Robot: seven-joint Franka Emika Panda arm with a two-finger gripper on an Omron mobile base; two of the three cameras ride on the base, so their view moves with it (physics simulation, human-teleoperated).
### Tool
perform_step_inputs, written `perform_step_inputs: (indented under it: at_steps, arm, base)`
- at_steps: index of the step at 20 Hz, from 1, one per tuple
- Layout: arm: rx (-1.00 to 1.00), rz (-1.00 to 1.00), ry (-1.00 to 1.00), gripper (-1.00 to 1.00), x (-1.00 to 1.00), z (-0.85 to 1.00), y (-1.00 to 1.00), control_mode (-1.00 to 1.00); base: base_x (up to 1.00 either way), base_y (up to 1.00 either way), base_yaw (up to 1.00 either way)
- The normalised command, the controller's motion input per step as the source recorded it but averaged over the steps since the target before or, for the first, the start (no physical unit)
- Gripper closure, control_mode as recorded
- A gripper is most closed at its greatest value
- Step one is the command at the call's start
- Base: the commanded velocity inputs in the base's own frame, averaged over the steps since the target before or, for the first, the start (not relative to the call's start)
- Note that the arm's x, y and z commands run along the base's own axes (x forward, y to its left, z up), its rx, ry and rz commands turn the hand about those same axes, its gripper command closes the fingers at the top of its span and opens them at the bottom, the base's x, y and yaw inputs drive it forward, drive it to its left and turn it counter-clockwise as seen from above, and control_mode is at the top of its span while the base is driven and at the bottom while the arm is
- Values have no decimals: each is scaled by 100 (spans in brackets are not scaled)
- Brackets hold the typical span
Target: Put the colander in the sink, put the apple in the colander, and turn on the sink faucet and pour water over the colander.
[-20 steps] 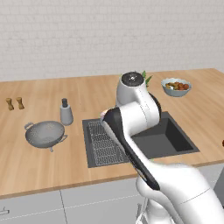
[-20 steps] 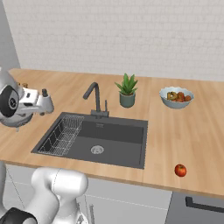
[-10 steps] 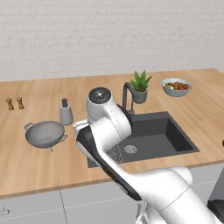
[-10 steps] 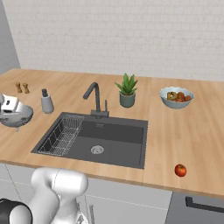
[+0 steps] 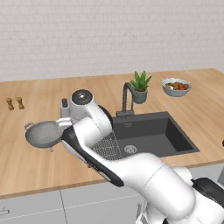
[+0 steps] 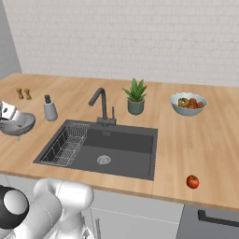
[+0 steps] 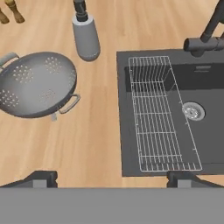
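The colander (image 7: 37, 83), a round grey perforated bowl with two loop handles, stands on the wooden counter left of the sink (image 7: 210, 131); it also shows in the base views (image 5: 43, 133) (image 6: 17, 123). My gripper (image 7: 114, 179) is open and empty, hovering above the counter between colander and sink; its two fingertips (image 7: 41, 178) stand wide apart. The hand sits just above the colander's left side in the right base view. The apple (image 6: 192, 181) lies on the counter right of the sink, near the front edge. The sink faucet (image 6: 100, 100) (image 5: 126, 98) stands behind the basin.
A grey soap bottle (image 7: 85, 37) stands just behind the colander. A wire rack (image 7: 162, 113) lies in the sink's left half, beside the drain (image 7: 193, 111). Behind are a potted plant (image 6: 136, 98), a fruit bowl (image 6: 187, 102) and two small shakers (image 6: 23, 93).
The arm has swung left from over the sink to above the colander on the counter. The gripper has stayed open.
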Motion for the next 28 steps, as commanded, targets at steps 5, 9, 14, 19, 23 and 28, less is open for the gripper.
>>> perform_step_inputs:
  at_steps: [5,9,14,19,23,28]
  arm:
    - [20,-10,4,-100,39,-47,21,-100]
    - [22,-7,6,-100,39,-49,19,-100]
    - [19,-4,2,-100,34,-26,18,-100]
    - [1,-4,4,-100,30,-9,32,-100]
    - [0,-6,6,-100,23,-10,36,-100]
    - [0,-7,11,-100,35,-6,33,-100]
  base:
    - [0,0,0]
    - [0,0,0]
    - [0,0,0]
    - [0,0,0]
    - [0,0,0]
    - [0,0,0]
